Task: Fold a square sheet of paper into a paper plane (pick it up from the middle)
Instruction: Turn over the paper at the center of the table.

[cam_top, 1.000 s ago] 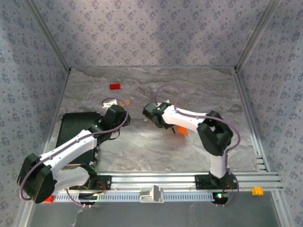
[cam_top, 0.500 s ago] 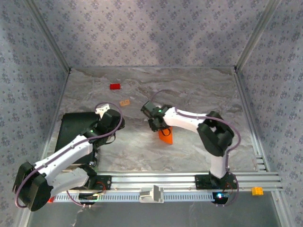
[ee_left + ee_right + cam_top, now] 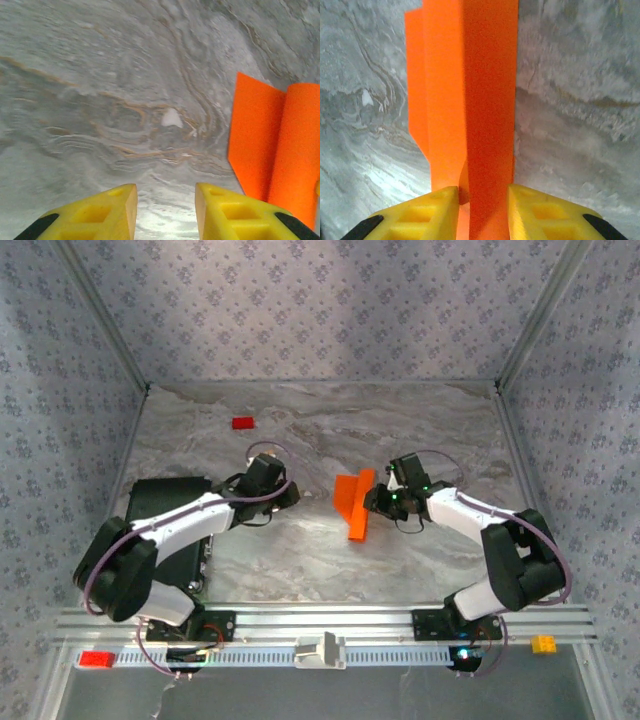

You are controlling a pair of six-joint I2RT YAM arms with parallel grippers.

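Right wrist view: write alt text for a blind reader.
A folded bright orange paper sheet runs up the frame from between the right tool's two yellow fingers. A grey marbled tabletop lies behind it.

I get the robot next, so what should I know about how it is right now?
Left gripper: jaws open and empty, low over the table.
Right gripper: jaws on either side of the raised fold of the orange paper. I cannot tell if they are pinching it.
Paper: mid-table between the two grippers, folded into a narrow layered strip.
Done: several folds are in.
Left: the fold looks puffy, so it probably needs pressing flat. It is not a tidy plane yet.
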